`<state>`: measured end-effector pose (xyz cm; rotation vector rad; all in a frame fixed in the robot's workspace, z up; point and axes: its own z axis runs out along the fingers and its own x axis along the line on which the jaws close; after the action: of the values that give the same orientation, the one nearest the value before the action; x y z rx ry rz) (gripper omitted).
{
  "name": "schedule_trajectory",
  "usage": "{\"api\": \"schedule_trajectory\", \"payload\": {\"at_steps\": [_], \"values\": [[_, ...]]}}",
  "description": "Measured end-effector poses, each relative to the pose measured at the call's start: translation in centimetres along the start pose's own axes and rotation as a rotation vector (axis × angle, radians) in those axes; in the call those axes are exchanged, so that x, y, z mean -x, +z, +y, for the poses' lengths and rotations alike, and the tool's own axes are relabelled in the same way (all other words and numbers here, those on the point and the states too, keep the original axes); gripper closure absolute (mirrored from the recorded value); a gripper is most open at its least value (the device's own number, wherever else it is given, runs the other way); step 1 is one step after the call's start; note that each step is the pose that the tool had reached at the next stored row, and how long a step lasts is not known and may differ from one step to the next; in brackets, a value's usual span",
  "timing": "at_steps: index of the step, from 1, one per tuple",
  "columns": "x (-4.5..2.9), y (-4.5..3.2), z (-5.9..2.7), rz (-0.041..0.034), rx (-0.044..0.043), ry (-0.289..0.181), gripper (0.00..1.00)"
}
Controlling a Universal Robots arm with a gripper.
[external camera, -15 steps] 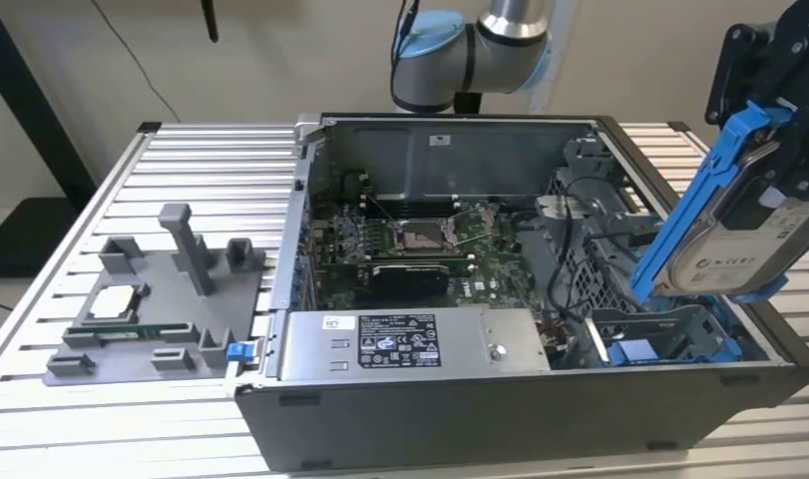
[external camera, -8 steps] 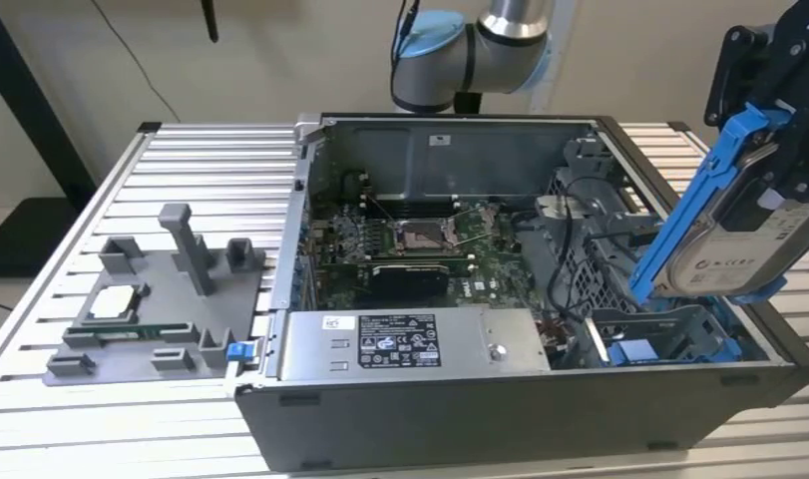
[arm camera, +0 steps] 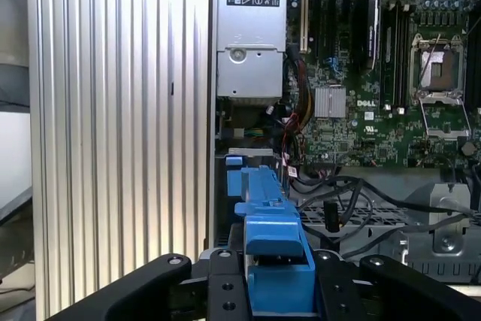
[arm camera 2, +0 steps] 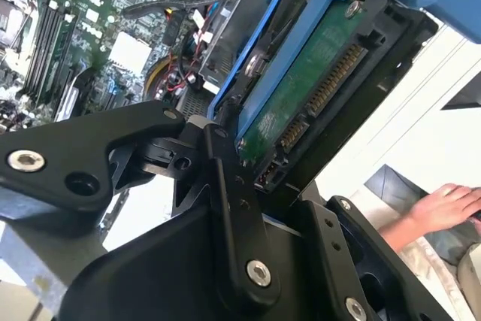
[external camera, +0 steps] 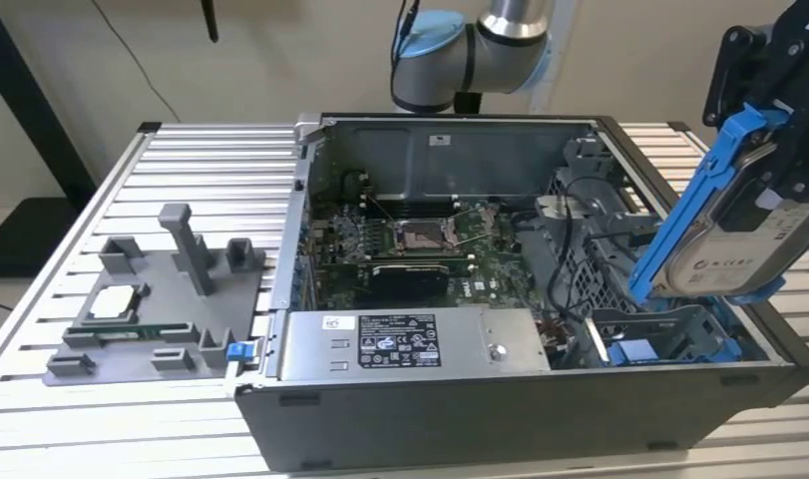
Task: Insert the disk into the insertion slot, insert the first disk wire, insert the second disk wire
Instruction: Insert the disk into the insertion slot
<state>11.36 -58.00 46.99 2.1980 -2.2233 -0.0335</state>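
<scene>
Over the near corner of the open computer case (external camera: 511,409), at the exterior view's right, holds the disk (external camera: 730,215) with the gripper (arm camera: 274,291) closed on either side of the blue carrier bracket. Carries it steeply tilted, almost on edge, labelled face showing in the exterior view, green circuit board and bare connector edge showing in the second wrist view. Hangs above the insertion slot (external camera: 677,324), lower end close over the bay's blue tabs, apparently not yet inside.

Judged to be partway through the first step: disk in hand and at the bay, not seated. Nothing done on either disk wire: connector unplugged, loose black cables (arm camera: 331,212) lying beside the bay, far side, toward the motherboard (external camera: 404,239).
</scene>
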Motion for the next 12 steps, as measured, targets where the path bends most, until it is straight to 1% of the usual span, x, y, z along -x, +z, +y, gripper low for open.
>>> {"api": "schedule_trajectory", "payload": {"at_steps": [4,12], "values": [[0.0,0.31,-0.01,0.0003,0.0,0.0,1.0],[-0.02,1.69,-0.02,0.0002,0.0,0.0,1.0]]}}
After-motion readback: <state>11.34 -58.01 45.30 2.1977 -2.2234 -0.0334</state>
